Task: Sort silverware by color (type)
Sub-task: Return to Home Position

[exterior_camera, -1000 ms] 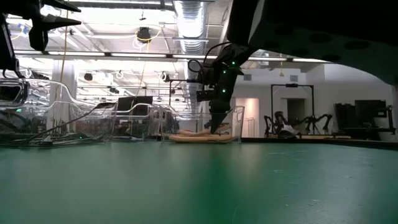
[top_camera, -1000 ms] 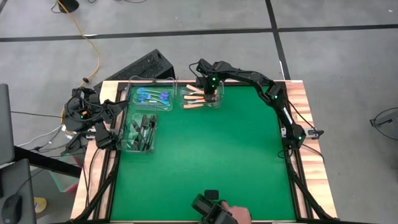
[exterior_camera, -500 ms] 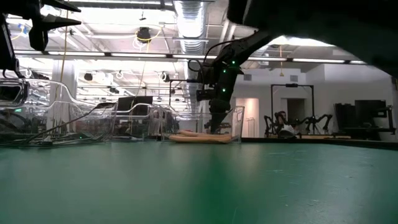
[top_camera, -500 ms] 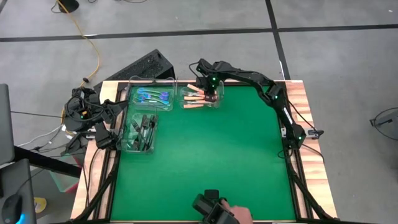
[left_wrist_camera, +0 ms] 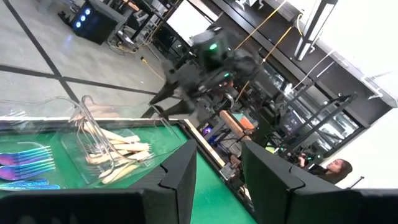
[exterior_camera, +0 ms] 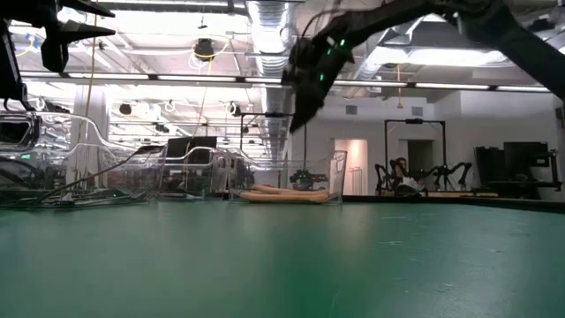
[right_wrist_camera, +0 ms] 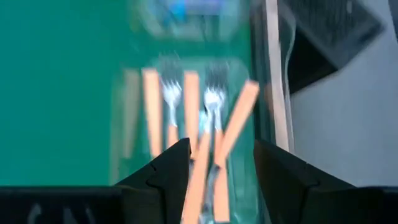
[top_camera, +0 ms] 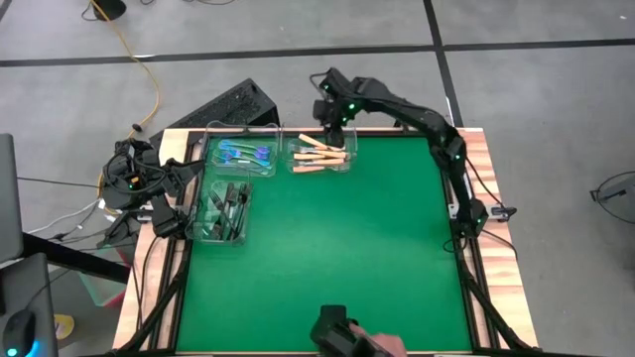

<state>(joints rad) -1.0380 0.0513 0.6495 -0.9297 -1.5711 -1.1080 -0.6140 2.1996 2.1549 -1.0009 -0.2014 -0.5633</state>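
Several tan-handled forks lie in a clear bin at the far edge of the green mat; the right wrist view shows them crossing one another. To its left a bin holds the blue forks, and nearer a third holds the dark forks. My right gripper hangs open above the tan-fork bin with nothing between its fingers; the low view shows it raised and slanting down. My left gripper waits open at the table's left edge, pointing level over the bins.
The green mat is framed by a wooden border. A black wedge-shaped box lies beyond the far edge. A person's hand with a dark device shows at the near edge. Cables bunch left of the table.
My right gripper has risen out of the tan-fork bin and drawn a little toward the far edge, now well above the bin's rim. The forks stay in the bin.
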